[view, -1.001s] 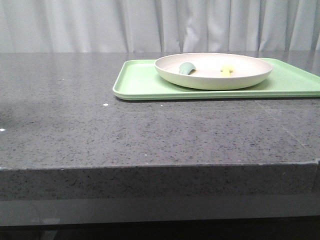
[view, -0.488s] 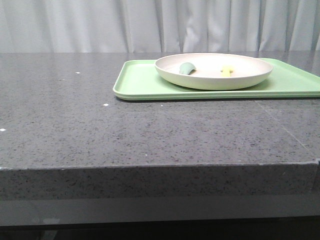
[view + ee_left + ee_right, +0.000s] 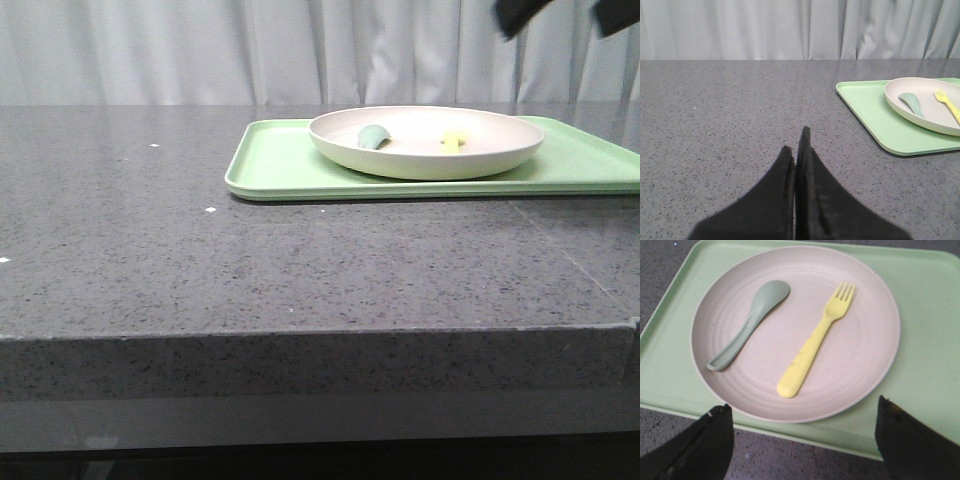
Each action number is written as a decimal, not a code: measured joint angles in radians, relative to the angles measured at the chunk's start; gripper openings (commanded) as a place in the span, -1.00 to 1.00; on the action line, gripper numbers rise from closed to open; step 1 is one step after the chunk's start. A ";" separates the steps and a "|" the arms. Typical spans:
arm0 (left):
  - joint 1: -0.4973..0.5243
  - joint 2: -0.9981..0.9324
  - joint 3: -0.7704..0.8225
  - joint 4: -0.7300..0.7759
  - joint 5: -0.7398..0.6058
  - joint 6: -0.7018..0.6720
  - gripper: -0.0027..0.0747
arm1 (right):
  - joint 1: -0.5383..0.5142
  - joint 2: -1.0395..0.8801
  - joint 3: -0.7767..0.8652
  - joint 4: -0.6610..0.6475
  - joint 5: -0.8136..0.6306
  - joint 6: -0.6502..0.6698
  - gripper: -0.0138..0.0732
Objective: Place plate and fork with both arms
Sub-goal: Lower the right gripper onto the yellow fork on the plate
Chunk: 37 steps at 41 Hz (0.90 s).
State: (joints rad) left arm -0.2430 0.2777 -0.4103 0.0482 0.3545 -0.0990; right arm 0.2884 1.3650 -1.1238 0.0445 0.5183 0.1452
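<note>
Your grey-green spoon [image 3: 748, 325] lies left of the small pale-yellow plastic fork [image 3: 815, 340] in the cream round plate [image 3: 867, 347] on the light-green rectangular tray [image 3: 927, 355]. Your right gripper [image 3: 802, 440] hangs above, fingers spread wide; your left gripper [image 3: 796, 145] is pressed closed.

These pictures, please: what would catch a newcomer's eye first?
The cream plate on the light-green tray, holding a pale-yellow fork beside a grey-green spoon. The right pincer hovers open above the plate's near rim; the left pincer is shut over bare grey table.

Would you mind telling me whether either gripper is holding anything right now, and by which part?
Nothing is held. The left gripper is shut on nothing above the bare table; the right gripper hangs open above the pale-yellow plastic fork lying in the round cream plate.
</note>
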 measured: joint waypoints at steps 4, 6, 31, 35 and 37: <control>0.000 0.000 0.000 0.000 0.000 0.000 -0.98 | 0.002 0.154 -0.142 0.000 0.068 0.033 0.70; 0.000 0.000 0.000 0.000 0.000 0.000 -0.98 | 0.002 0.210 -0.195 0.000 0.094 0.049 0.70; 0.000 0.000 0.000 0.000 0.000 0.000 -0.98 | -0.013 0.570 -0.502 0.000 0.218 0.180 0.42; 0.000 0.000 0.000 0.000 0.000 0.000 -0.98 | -0.018 0.581 -0.502 0.000 0.203 0.182 0.38; 0.000 0.000 0.000 0.000 0.000 0.000 -0.98 | -0.018 0.584 -0.504 0.000 0.196 0.182 0.38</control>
State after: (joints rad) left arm -0.2430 0.2777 -0.4103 0.0482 0.3545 -0.0990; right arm 0.2701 1.9491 -1.6281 0.0445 0.7138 0.3272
